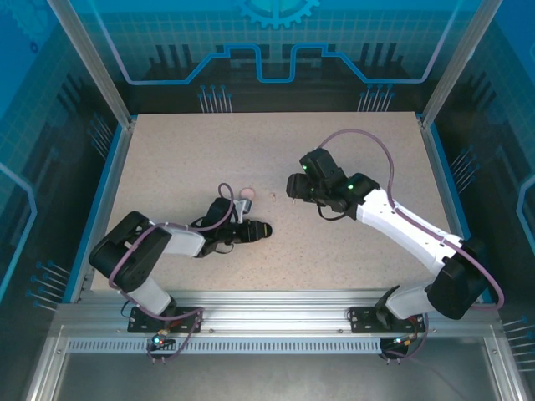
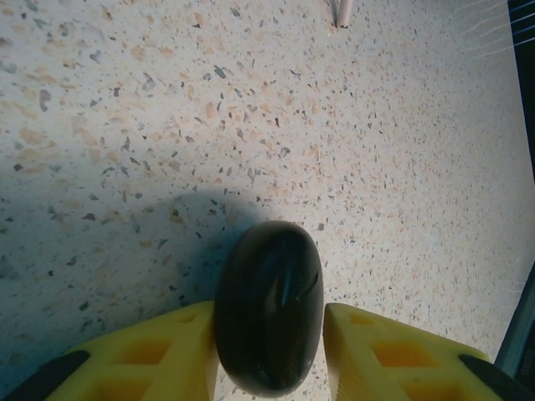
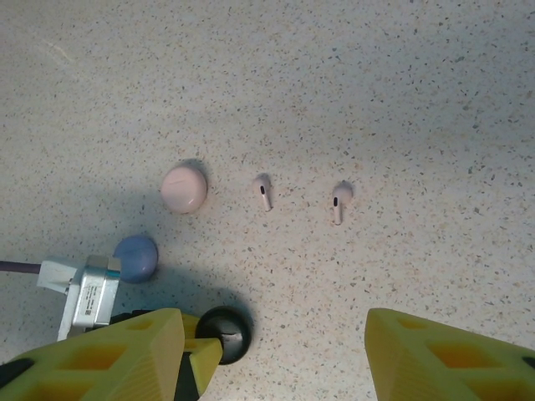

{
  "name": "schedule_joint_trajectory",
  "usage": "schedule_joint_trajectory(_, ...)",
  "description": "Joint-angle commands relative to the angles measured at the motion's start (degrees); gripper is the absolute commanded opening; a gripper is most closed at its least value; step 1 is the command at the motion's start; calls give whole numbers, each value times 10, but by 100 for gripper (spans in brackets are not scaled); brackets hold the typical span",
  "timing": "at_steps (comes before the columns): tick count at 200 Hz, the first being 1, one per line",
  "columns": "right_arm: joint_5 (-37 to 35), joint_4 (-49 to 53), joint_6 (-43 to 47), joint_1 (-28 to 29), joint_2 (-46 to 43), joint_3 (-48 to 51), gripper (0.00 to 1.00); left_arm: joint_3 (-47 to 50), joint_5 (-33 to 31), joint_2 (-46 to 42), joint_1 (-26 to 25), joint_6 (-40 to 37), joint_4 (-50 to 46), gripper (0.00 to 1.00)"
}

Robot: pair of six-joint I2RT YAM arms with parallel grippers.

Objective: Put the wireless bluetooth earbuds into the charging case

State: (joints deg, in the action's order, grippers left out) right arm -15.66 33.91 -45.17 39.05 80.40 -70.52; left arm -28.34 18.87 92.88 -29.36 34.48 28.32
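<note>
Flanking a black case (image 2: pixel 269 284), the left gripper (image 2: pixel 269 351) has its yellow fingers (image 2: pixel 150 355) close against both sides of it. The left wrist view does not show whether they squeeze the case or only stand beside it, so grip cannot be told. The case is a dark rounded oval resting on the speckled table (image 2: pixel 376 167). The top view puts the left gripper (image 1: pixel 253 230) low and near table centre, with the black case (image 1: pixel 262 228) at its tip. The right gripper (image 3: pixel 276 359) hangs above the table with jaws spread wide and nothing between them; its fingers (image 3: pixel 451 351) show at the bottom corners of the right wrist view. Two pale pink earbuds (image 3: pixel 263 191) lie loose on the table, side by side but apart, stems pointing toward the camera, neither one in a case. A pink case (image 3: pixel 184 187) sits just left of them, not touching. A lavender-blue case (image 3: pixel 135 256) lies nearer the camera and left of that. From above, the pink case (image 1: pixel 245 194) lies just behind the left gripper, with the right gripper (image 1: pixel 292 190) to its right.
</note>
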Motion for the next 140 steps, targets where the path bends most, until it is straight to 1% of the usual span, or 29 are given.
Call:
schedule_joint_trajectory(1,-7,12,8,5,5,-22,60,-12,-35,-20,3,-16,-67,40)
schedule_joint_trajectory(39,-4,16,16,6,12,-37,61,-28,-57,-79,12,-34,-128,42)
schedule_joint_trajectory(67,2,15,24,6,28,-44,63,-55,-67,-142,17,-59,-182,43)
schedule_joint_trajectory(87,7,15,29,9,48,-54,64,-78,-83,-188,24,-79,-216,46)
schedule_joint_trajectory(101,12,16,36,14,66,-66,65,-94,-92,-217,34,-92,-236,50)
schedule_joint_trajectory(126,24,23,56,24,114,-102,65,-122,-92,-256,68,-103,-257,57)
schedule_joint_trajectory(134,27,25,65,29,132,-116,66,-133,-92,-267,80,-107,-262,60)
schedule_joint_trajectory(140,31,27,71,31,146,-127,66,-141,-92,-273,88,-111,-265,64)
